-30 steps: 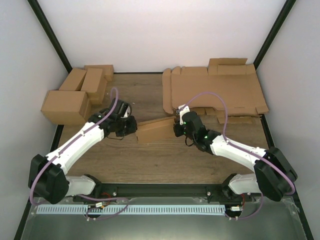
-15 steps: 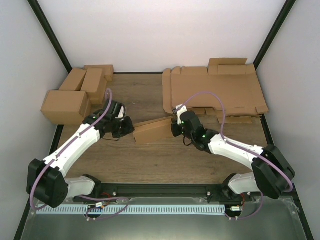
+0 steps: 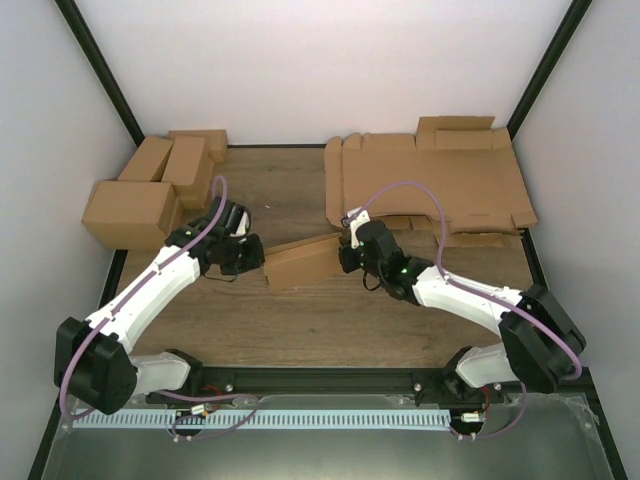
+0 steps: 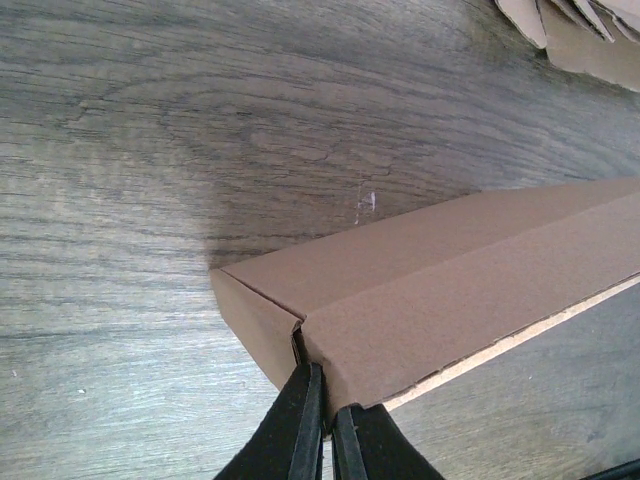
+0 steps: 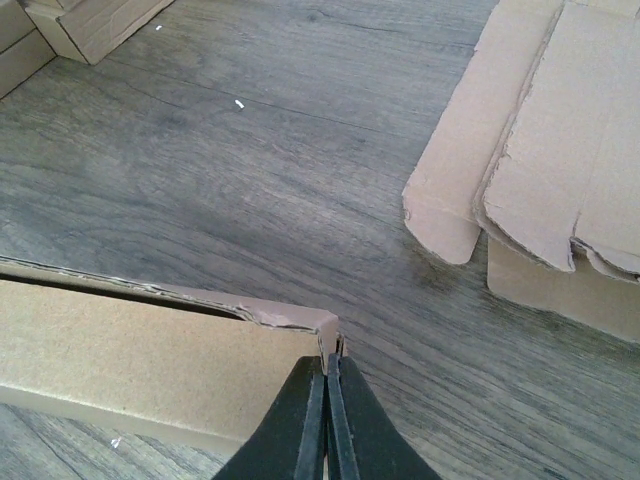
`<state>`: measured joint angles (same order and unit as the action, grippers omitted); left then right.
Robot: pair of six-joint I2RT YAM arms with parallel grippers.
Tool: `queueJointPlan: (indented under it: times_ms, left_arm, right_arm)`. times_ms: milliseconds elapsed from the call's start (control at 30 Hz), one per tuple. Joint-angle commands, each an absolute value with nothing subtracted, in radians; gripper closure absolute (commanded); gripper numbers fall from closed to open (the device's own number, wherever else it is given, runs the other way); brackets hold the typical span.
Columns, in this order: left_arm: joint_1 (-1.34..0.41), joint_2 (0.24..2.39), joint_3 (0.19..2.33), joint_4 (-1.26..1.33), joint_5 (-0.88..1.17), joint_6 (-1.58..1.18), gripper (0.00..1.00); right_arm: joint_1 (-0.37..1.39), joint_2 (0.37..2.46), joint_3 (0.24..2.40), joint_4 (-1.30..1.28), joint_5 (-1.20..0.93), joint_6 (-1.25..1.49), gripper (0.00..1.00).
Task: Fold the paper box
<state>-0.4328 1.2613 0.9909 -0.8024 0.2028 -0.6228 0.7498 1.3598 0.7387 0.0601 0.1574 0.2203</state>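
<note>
Both arms wear glossy white shells [image 3: 150, 290] between bulky rounded black joint housings [image 3: 92, 362], with a thin purple cable [image 3: 400, 184] looping along each. The slim black fingers [image 4: 295, 425] taper to narrow tips.

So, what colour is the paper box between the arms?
The paper box is plain unprinted brown; best seen in the left wrist view.

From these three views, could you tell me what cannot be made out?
Left wrist view: paper box runs off the right edge.
Right wrist view: its left end is cropped; its inside only a dark slit.
Top view: too small to show how the left gripper and right gripper hold it.
</note>
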Motion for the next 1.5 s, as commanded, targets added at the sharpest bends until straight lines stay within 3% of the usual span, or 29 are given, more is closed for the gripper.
queueJointPlan:
  times_ms: [0, 200, 367, 533, 700, 833, 933, 1033, 1233, 1467]
  left_arm:
    - [-0.425, 1.278, 0.983, -0.923, 0.127, -0.618, 0.96]
    - [-0.424, 1.280, 0.966, -0.919, 0.143, -0.635, 0.95]
    - [-0.425, 1.258, 0.937, -0.851, 0.226, -0.668, 0.78]
    - [-0.425, 1.235, 0.953, -0.831, 0.235, -0.676, 0.75]
    - [-0.424, 1.196, 0.960, -0.760, 0.328, -0.693, 0.50]
    - [-0.424, 1.172, 0.968, -0.756, 0.312, -0.721, 0.41]
    - [-0.415, 1.156, 0.962, -0.739, 0.314, -0.728, 0.48]
    - [-0.403, 1.152, 0.961, -0.730, 0.302, -0.727, 0.69]
    - [-0.398, 1.184, 0.980, -0.778, 0.244, -0.712, 0.86]
    - [-0.397, 1.196, 0.961, -0.787, 0.243, -0.719, 0.82]
  right_arm:
    - [0.753, 1.399, 0.725, -0.090, 0.181, 0.211, 0.99]
    - [0.753, 1.400, 0.725, -0.086, 0.175, 0.212, 0.99]
    - [0.753, 1.401, 0.727, -0.086, 0.163, 0.215, 0.99]
    - [0.753, 1.397, 0.729, -0.091, 0.159, 0.215, 0.99]
    - [0.753, 1.397, 0.729, -0.096, 0.164, 0.213, 0.99]
    - [0.753, 1.397, 0.729, -0.097, 0.163, 0.214, 0.99]
    - [0.753, 1.398, 0.730, -0.098, 0.161, 0.214, 0.99]
    - [0.753, 1.398, 0.730, -0.098, 0.160, 0.213, 0.99]
    - [0.752, 1.396, 0.732, -0.098, 0.161, 0.210, 0.99]
    - [0.753, 1.396, 0.733, -0.099, 0.156, 0.208, 0.99]
